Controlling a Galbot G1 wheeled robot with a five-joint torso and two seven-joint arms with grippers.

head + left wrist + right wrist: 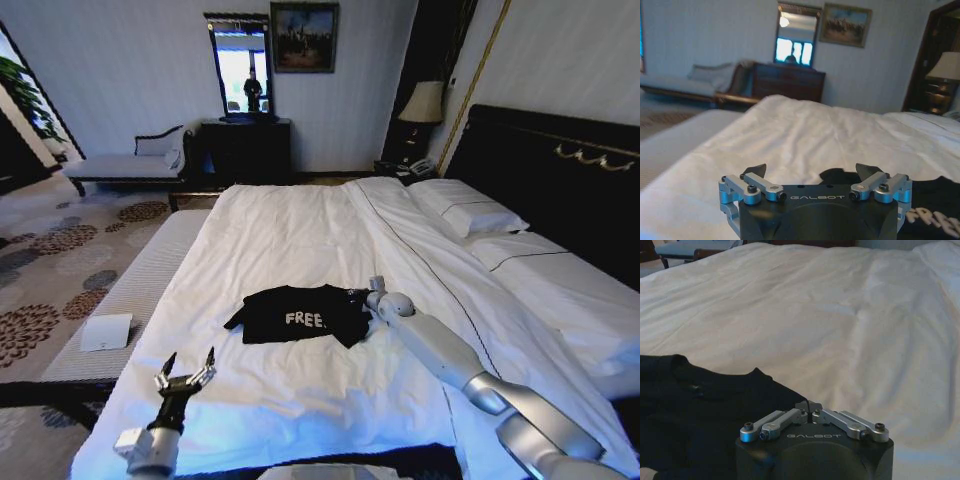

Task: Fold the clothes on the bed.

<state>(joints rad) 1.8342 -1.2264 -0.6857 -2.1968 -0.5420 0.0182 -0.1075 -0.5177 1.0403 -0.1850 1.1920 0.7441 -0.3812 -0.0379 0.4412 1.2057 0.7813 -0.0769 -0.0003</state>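
My right gripper [362,294], fingers closed on the fabric, sits at the T-shirt [297,313]'s right edge. My left gripper [186,374], nearer me, hovers spread wide.

Hotel room furniture and decoration around the sleeping area.

Against the far wall stands a dark dresser [246,150] with a mirror [240,66] above it, and just beside the mirror hangs a framed painting [303,37]. To the left of the dresser there is a pale chaise bench [125,165] with a cushion on it. The floor carries a patterned carpet [45,270] with dark flower shapes. A lamp [423,103] with a light shade stands on a nightstand [400,168] in the far corner, near a telephone [424,166]. A white card [106,331] lies on the striped grey bench [135,290].
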